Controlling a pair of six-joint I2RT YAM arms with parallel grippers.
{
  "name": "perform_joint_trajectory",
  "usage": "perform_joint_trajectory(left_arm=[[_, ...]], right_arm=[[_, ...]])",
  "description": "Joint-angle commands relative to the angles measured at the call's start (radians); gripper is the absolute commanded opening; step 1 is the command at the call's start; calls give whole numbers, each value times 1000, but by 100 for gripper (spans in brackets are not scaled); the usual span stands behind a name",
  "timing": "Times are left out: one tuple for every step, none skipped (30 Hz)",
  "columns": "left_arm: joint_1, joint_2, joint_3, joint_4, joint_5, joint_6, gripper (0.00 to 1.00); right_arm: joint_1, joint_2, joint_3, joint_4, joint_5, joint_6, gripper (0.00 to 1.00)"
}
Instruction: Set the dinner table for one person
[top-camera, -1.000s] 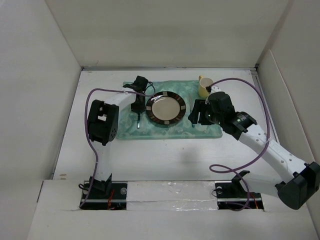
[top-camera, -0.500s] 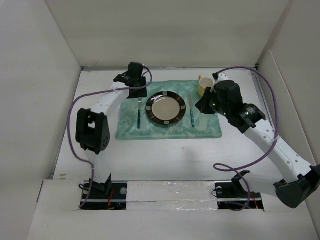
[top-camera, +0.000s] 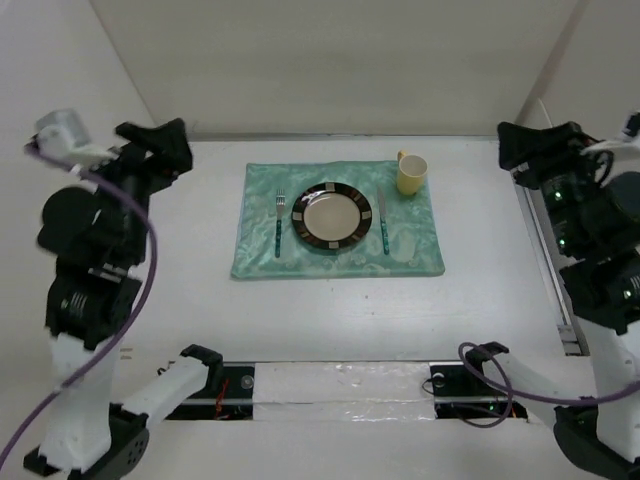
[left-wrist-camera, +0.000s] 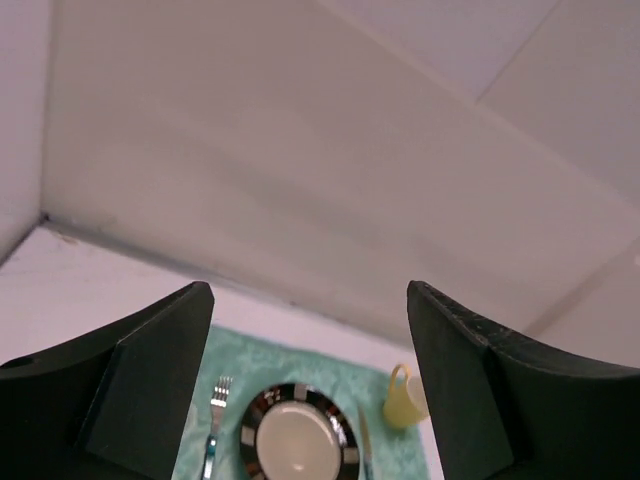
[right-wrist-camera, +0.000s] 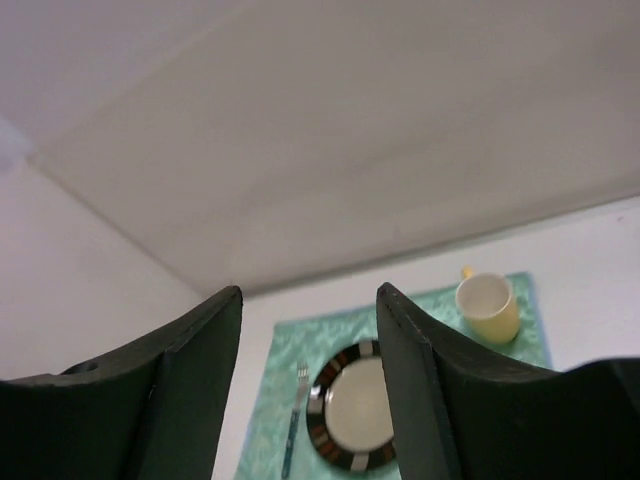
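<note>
Left claw (left-wrist-camera: 310, 390), right claw (right-wrist-camera: 310, 385) newly off the placemat (top-camera: 410, 250), high at either side, agape, empty.

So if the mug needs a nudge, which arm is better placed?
Probably right: the yellow mug sits on the placemat, far right corner, nearer the right gripper, which is open and empty.

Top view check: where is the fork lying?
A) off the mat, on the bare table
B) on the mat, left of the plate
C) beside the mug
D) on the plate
B: the fork lies on the mat, on the left side of the plate.
</note>
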Motion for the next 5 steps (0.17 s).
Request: perform_joint_trajectory(left_arm=[[6,-67,-69,17,-126,20,76],[6,-72,-79,8,-149,22,77],[6,-73,-99,-11,-149,22,77],[6,-66,-105,-21,-143,22,77],[6,-38,-113,-62,-135,-8,79]], right_arm=[[-52,-49,-37,85,118,8,62],[-62,-52,-49,88,121,14,62],[-62,-52,-59,82,120,20,62],[-62,-48,-76,79,111,25,62],[-71,-31,-85,56,86,40,62]])
